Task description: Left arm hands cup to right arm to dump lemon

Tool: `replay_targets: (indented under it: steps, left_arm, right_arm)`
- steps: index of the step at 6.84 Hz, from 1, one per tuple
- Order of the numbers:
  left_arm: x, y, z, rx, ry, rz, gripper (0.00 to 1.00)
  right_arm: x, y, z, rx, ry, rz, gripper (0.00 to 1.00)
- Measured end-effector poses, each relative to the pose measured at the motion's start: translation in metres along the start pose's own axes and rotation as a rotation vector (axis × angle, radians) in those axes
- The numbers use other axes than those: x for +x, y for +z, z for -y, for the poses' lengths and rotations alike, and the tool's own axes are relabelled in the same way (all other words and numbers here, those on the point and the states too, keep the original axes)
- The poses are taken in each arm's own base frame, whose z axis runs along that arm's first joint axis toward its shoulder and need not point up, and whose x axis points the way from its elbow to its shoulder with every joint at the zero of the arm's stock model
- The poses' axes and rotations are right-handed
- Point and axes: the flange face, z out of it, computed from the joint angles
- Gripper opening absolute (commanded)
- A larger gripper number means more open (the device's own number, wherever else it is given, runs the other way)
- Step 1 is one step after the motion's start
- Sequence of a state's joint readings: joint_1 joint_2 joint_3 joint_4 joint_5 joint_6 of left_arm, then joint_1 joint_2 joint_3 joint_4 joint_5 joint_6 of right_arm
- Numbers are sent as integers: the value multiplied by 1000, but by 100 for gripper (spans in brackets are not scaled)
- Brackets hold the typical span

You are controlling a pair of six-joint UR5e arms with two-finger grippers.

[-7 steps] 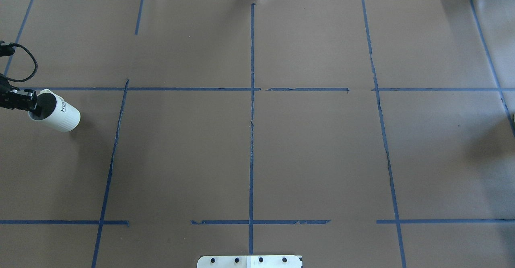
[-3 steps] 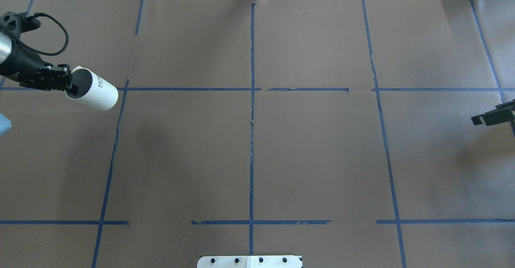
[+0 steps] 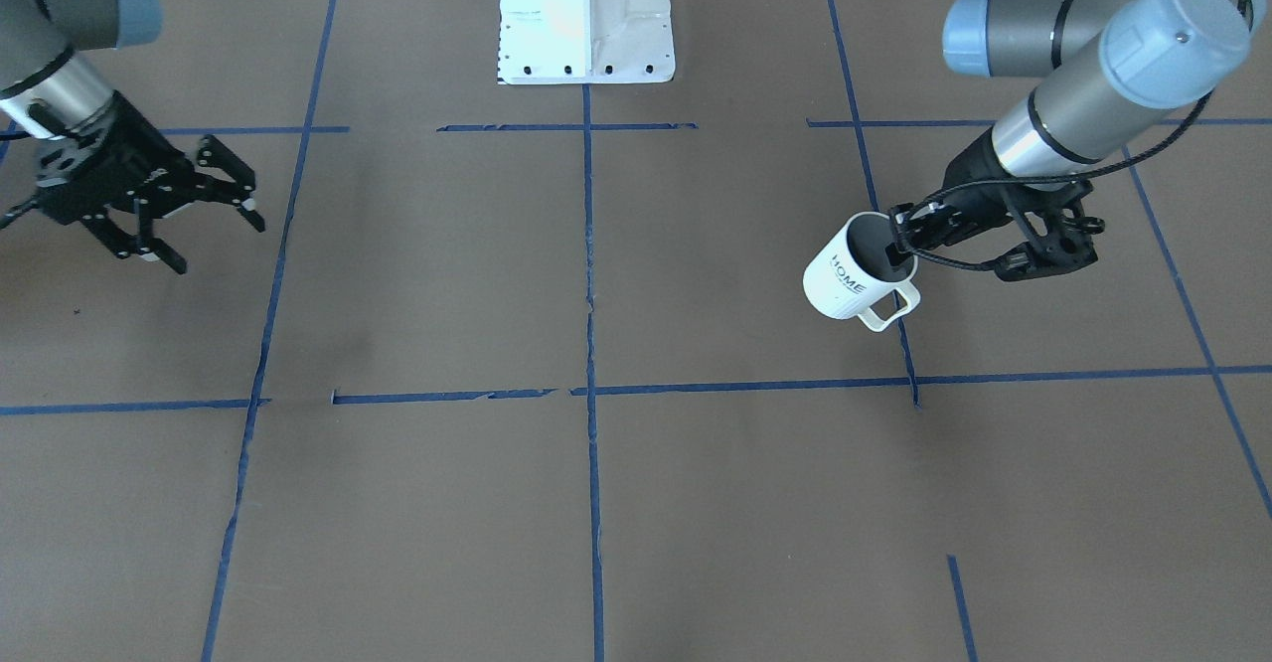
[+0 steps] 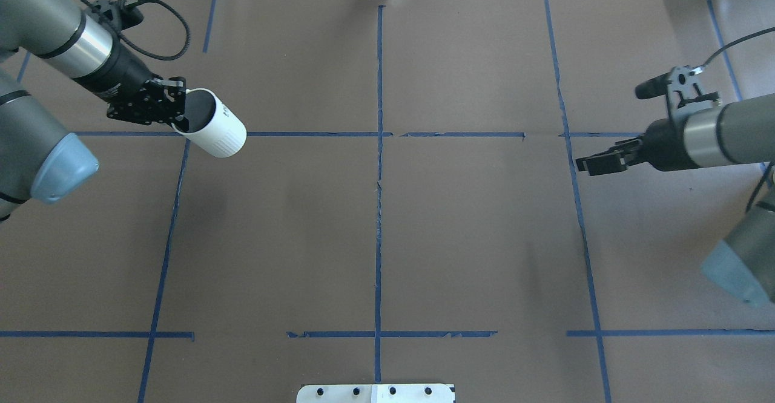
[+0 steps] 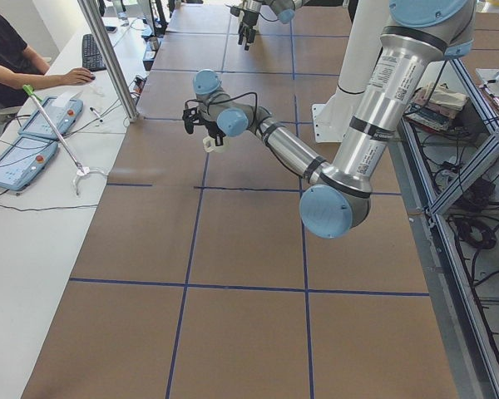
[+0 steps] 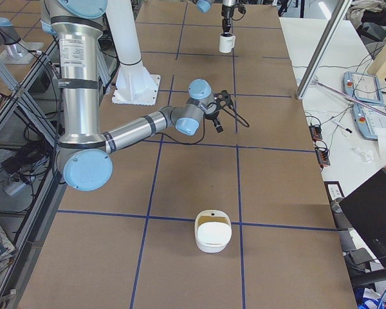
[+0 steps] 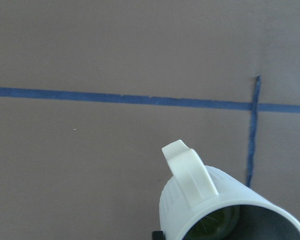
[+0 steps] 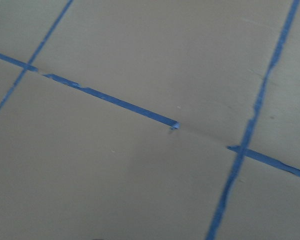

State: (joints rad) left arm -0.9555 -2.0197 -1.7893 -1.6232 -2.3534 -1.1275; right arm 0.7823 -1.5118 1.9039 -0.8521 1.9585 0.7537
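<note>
Left arm (image 4: 66, 46): comes in from the left side of the overhead view and reaches toward the far-left tape crossing.
Left end effector (image 4: 175, 118): pinches the mug's rim, with 1 finger inside the mouth and the other outside the wall.
Mug (image 4: 215, 129): white-cream with a grey inside and black "HOME" lettering. It is held tilted and lifted off the counter (image 4: 472, 239). In the overhead view it hangs over the crossing of 2 blue tape lines (image 4: 378, 209) in the far-left part.
Handle (image 3: 889, 309): squarish loop. It points toward the operators' side in the front-facing view and stands free of the fingers.
Lemon (image 7: 212, 225): a yellow-green patch low inside the mug, seen only in the left wrist view. Its shape is mostly cut off by the frame edge.
Right arm (image 4: 726, 131): reaches in from the right side of the overhead view, with its gripper pointing mostly down, tilted a little.
Right end effector (image 3: 219, 243): 2 fingers spread wide with nothing between them, well apart from the mug.
White dish (image 6: 212, 235): rounded-square, sitting on the counter beside a tape crossing at the end on the robot's right, well apart from both arms.
Robot base (image 3: 586, 16): white mount at the counter's edge, between the 2 arms.
</note>
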Motion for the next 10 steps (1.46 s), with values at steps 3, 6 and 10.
replay_targets:
  steps: [3, 6, 10]
  left_arm:
    - [90, -4, -21, -38, -36, 58, 0]
    - [123, 6, -45, -69, 10, 52, 0]
    - [162, 13, -99, -124, 112, 7, 0]
  right_arm:
    - [-193, 55, -17, 285, -84, -10, 99]
    - [-309, 52, -41, 477, -92, 4, 99]
    - [-340, 54, -44, 539, -217, -52, 99]
